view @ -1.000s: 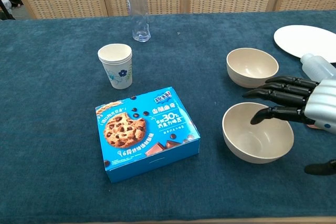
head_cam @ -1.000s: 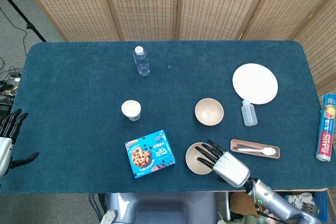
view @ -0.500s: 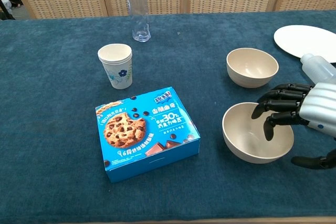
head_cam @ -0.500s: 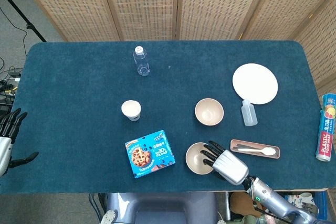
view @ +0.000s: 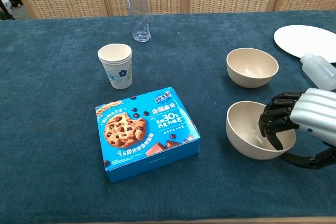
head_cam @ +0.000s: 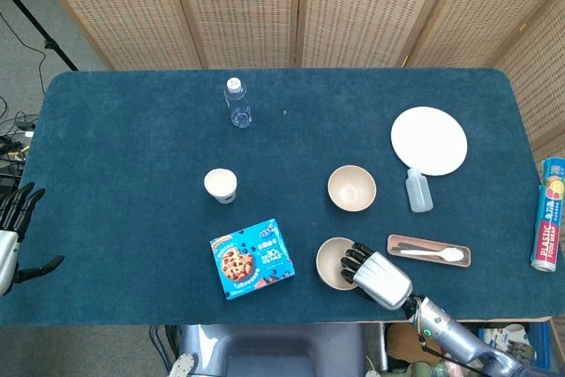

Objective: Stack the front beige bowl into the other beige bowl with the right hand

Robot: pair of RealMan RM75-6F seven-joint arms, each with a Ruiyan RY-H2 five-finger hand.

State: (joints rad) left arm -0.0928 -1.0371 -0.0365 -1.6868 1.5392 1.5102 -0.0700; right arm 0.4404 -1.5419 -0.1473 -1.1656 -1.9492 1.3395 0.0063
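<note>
The front beige bowl [head_cam: 332, 263] [view: 245, 130] sits near the table's front edge, tipped slightly toward the right. My right hand [head_cam: 380, 276] [view: 303, 119] grips its right rim, with the fingers [view: 273, 124] curled down inside and the thumb outside, under the rim. The other beige bowl [head_cam: 352, 188] [view: 252, 67] stands upright just behind it, empty and untouched. My left hand [head_cam: 11, 237] hangs off the table's left edge, fingers spread and holding nothing; only the head view shows it.
A blue cookie box [head_cam: 252, 259] [view: 147, 132] lies left of the front bowl. A paper cup [view: 115, 65] and a water bottle [view: 137, 10] stand further back left. Right of the bowls are a white plate [head_cam: 429, 140], a small squeeze bottle [head_cam: 418, 190] and a tray with a spoon [head_cam: 428, 251].
My right hand's fingers went from stretched out over the front bowl to curled into it, closing on the right rim. The bowl shifted slightly right and tipped.
</note>
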